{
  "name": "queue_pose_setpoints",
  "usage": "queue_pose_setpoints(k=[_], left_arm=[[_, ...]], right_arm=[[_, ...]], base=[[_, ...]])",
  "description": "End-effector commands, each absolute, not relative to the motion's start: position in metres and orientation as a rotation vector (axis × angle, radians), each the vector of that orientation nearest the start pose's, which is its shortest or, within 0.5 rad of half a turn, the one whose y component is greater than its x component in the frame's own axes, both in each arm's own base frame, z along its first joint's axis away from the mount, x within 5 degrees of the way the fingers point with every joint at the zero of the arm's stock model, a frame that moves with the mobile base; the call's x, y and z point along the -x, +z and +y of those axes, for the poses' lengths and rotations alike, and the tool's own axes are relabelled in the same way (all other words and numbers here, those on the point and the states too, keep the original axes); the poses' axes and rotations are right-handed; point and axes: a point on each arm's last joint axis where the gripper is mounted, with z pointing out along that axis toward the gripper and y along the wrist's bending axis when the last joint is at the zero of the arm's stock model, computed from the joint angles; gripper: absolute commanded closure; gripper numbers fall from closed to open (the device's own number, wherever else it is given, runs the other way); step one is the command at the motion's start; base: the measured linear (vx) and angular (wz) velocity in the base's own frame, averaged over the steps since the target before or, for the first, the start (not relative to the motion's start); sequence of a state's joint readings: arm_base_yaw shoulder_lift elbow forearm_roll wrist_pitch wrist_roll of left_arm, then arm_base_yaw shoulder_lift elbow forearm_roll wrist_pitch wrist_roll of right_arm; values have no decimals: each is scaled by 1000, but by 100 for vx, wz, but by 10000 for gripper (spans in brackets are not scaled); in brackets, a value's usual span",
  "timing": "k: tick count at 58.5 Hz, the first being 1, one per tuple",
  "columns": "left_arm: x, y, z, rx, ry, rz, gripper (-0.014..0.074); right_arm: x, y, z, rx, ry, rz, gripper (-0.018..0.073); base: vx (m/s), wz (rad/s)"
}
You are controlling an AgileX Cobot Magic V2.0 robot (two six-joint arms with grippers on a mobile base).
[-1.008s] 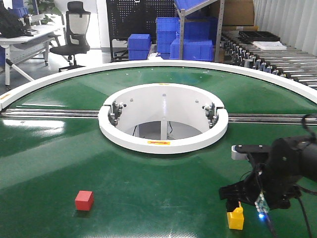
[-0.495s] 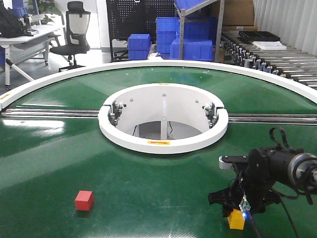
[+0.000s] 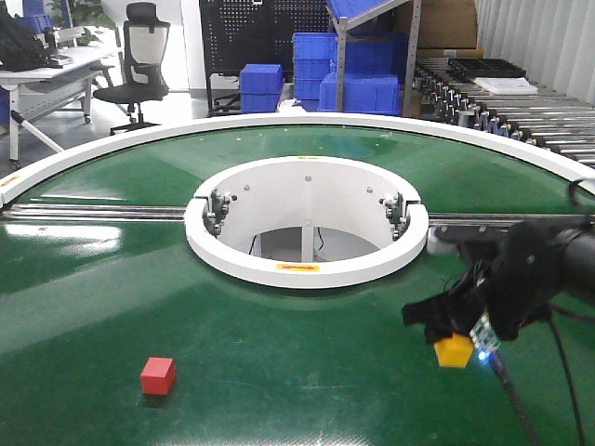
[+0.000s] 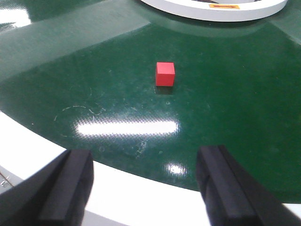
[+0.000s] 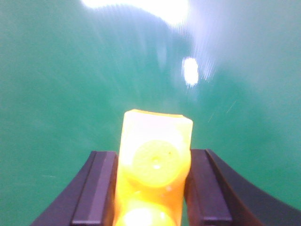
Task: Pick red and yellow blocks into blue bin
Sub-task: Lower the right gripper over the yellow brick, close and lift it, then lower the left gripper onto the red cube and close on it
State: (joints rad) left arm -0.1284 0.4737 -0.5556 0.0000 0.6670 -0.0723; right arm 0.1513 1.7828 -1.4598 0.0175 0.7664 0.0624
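Yellow studded plastic brick (image 5: 155, 160): clamped in right claw (image 5: 154, 188), clear of green table (image 3: 279, 372) for carrying, right of white ring (image 3: 307, 269). Plain red cube (image 4: 165, 74): front-left of ring; left claw (image 4: 146, 188) spread, facing it

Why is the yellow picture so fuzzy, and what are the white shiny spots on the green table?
Right wrist view: the green table looks smeared, likely motion blur, with white glare at the top; the yellow brick in the right gripper is washed out. Left wrist view: sharper, a bright glare bar below the red cube. Front view: clear, pale reflections at left.
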Motion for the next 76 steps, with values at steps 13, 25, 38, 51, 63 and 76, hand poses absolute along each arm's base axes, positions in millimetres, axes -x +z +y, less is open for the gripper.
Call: queue_pose_setpoints(k=[13, 25, 38, 51, 63, 76], left_arm=[[-93, 321, -13, -56, -146, 1977, 40], [-93, 321, -13, -59, -140, 1976, 40], [-93, 321, -13, -54, -152, 1977, 40], [-93, 321, -16, -84, -175, 1982, 38], [-117, 325, -36, -304, -229, 2077, -12], [-181, 318, -53, -363, -195, 2282, -80]], right_arm=[[-343, 373, 56, 183, 95, 2319, 303], [-284, 388, 75, 338, 125, 2167, 303], [-212, 370, 74, 428, 161, 2042, 303], [-175, 350, 62, 456, 154, 2032, 303], [-171, 347, 61, 453, 157, 2032, 303], [-171, 347, 61, 453, 155, 2031, 303]], base=[[0, 0], [0, 0], [0, 0], [0, 0], [0, 0], [0, 0]])
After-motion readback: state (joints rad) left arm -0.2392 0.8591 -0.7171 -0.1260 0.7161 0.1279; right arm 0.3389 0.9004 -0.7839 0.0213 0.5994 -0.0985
